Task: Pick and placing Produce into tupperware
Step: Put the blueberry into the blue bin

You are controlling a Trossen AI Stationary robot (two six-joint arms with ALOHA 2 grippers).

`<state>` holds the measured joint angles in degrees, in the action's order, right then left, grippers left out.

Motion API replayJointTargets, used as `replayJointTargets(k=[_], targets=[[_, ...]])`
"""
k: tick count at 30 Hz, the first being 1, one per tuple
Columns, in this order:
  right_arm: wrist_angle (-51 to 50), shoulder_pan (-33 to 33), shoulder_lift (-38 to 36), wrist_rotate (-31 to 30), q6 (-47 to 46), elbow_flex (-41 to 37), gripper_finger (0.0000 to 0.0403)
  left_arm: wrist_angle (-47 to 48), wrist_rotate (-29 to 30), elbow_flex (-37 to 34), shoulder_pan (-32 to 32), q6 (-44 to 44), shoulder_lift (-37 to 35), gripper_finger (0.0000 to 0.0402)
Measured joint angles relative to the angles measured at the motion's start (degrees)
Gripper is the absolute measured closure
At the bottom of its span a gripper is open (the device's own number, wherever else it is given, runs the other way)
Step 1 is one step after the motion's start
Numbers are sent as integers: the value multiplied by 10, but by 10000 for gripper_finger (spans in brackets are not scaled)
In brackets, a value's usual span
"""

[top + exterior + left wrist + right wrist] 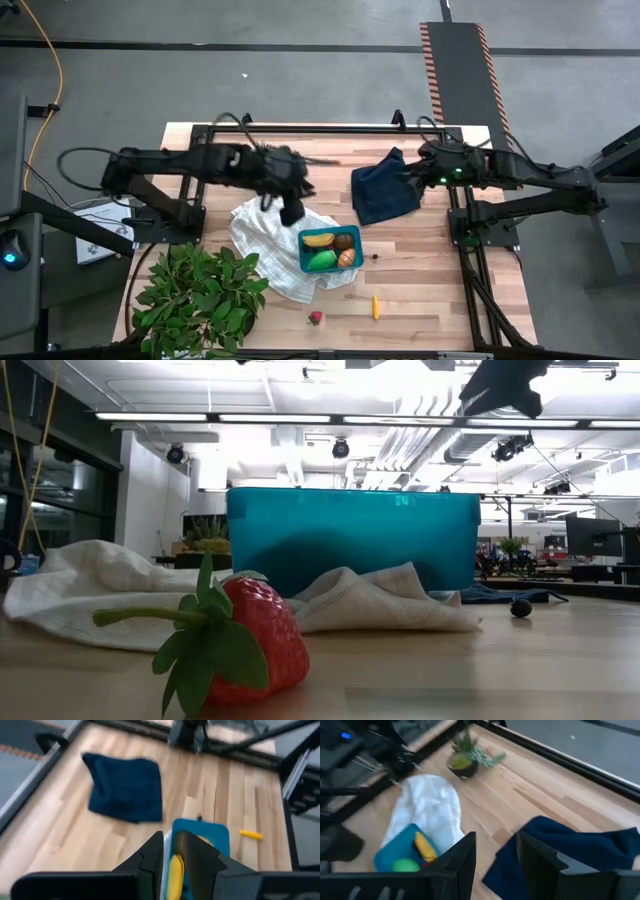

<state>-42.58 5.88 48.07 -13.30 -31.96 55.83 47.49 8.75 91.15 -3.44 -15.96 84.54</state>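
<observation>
The teal tupperware (pixel 330 250) stands open on a white cloth (pixel 262 240), holding the yellow banana (pixel 318 240), a green fruit (pixel 321 261), a brown round one (pixel 344 241) and an orange piece (pixel 347 258). The strawberry (pixel 316 318) lies on its side near the table's near edge and fills the foreground of the low view (pixel 240 640). The small carrot (pixel 376 306) and a dark berry (pixel 375 256) lie on the wood. My left gripper (pixel 292 212) (pixel 171 842) hovers over the cloth just left of the box, narrowly open and empty. My right gripper (pixel 412 182) (pixel 495 845) hangs open above the navy cloth (pixel 385 195).
A big leafy plant (pixel 195 290) fills the near left corner. A potted succulent (pixel 465 760) stands toward the far side, behind the white cloth. Bare wood lies to the right of the box (pixel 420 270). A black frame borders the table's far and right edges.
</observation>
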Motion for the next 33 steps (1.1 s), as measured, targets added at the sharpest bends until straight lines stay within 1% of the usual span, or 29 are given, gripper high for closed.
replayJointTargets(k=[2, 5, 8, 12, 16, 20, 23, 26, 29, 33], targets=[[-2, -9, -27, -6, -2, -1, 269, 2, 6, 0, -10, 6, -22, 345], [-7, -27, -80, -46, -21, -13, 269, 5, 15, 0, -21, 11, -53, 351], [12, -45, -144, -83, -51, -39, 269, 8, 21, 0, -30, 14, -86, 353], [95, -64, -219, -91, -71, -96, 269, 5, 40, 0, -31, 21, -130, 353], [176, -76, -265, -90, -88, -162, 269, -5, 53, -19, -30, 23, -183, 355], [212, -84, -282, -90, -116, -211, 269, -30, 60, -79, -31, 9, -248, 355], [230, -90, -279, -87, -134, -230, 269, -76, 60, -146, -29, -11, -302, 355], [252, -97, -272, -82, -143, -234, 269, -120, 50, -218, -29, -31, -356, 355], [280, -104, -266, -81, -143, -233, 269, -164, 29, -281, -29, -43, -400, 355], [322, -111, -260, -77, -143, -233, 269, -219, -17, -345, -29, -66, -441, 355]])
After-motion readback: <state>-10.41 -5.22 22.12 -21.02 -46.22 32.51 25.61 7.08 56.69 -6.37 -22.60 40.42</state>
